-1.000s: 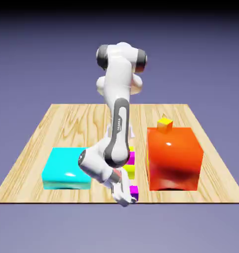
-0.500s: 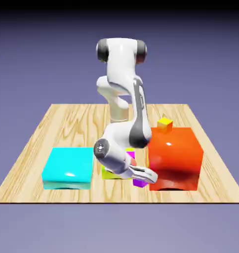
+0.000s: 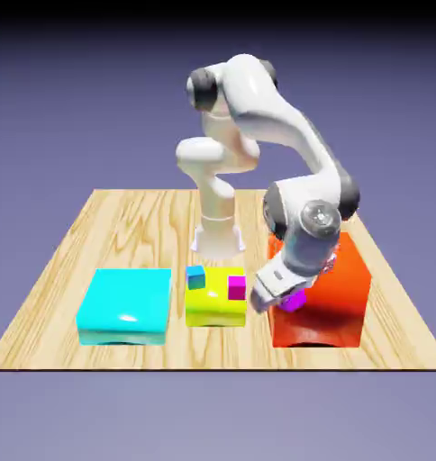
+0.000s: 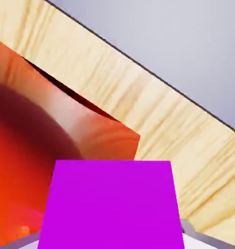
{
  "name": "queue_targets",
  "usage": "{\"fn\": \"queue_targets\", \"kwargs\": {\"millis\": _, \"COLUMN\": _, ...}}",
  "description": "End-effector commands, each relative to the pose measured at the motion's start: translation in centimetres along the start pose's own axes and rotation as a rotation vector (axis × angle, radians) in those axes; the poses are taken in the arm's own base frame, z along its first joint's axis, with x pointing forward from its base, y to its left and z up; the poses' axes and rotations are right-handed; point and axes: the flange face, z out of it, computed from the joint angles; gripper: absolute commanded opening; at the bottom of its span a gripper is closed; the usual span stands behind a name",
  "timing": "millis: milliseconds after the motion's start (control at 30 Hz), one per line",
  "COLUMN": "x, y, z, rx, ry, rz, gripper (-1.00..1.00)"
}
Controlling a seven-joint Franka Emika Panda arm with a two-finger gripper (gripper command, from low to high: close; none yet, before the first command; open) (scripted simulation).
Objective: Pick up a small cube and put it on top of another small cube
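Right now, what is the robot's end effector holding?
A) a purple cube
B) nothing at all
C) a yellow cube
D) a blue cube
A: the hand view shows a purple cube big and close between the tips of the end effector, while the blue cube sits on the yellow block.

A wood table [image 3: 59, 333] holds a blue block [image 3: 125, 302] lower left, a yellow block [image 3: 214, 311] at lower middle, and, it seems, a red block [image 3: 339, 297] lower right.
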Motion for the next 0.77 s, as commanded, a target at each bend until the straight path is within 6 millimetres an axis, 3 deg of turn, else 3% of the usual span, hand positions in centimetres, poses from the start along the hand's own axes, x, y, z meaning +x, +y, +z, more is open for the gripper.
{"fn": "queue_targets", "kwargs": {"millis": 0, "x": -0.8, "y": -0.8, "z": -1.0, "rx": -0.05, "ry": 0.021, "rz": -0.055, "gripper": -1.0}}
{"fn": "queue_targets", "kwargs": {"millis": 33, "x": -2.4, "y": -2.1, "z": -1.8, "rx": -0.099, "ry": 0.029, "rz": -0.102, "gripper": -1.0}}
{"fn": "queue_targets", "kwargs": {"millis": 233, "x": -16.3, "y": -9.8, "z": -4.7, "rx": -0.437, "ry": 0.056, "rz": -0.297, "gripper": -1.0}}
{"fn": "queue_targets", "kwargs": {"millis": 367, "x": -24.5, "y": -11.9, "z": -2.2, "rx": -0.554, "ry": 0.019, "rz": -0.259, "gripper": -1.0}}
{"fn": "queue_targets", "kwargs": {"millis": 433, "x": -24.8, "y": -11.8, "z": -1.4, "rx": -0.534, "ry": -0.004, "rz": -0.229, "gripper": -1.0}}
{"fn": "queue_targets", "kwargs": {"millis": 633, "x": -23.7, "y": -9.6, "z": 4.7, "rx": -0.535, "ry": -0.003, "rz": -0.23, "gripper": -1.0}}
{"fn": "queue_targets", "kwargs": {"millis": 667, "x": -23.7, "y": -9.6, "z": 4.7, "rx": -0.535, "ry": -0.003, "rz": -0.23, "gripper": 1.0}}
{"fn": "queue_targets", "kwargs": {"millis": 733, "x": -23.8, "y": -10.1, "z": 3.6, "rx": -0.535, "ry": -0.003, "rz": -0.23, "gripper": 1.0}}
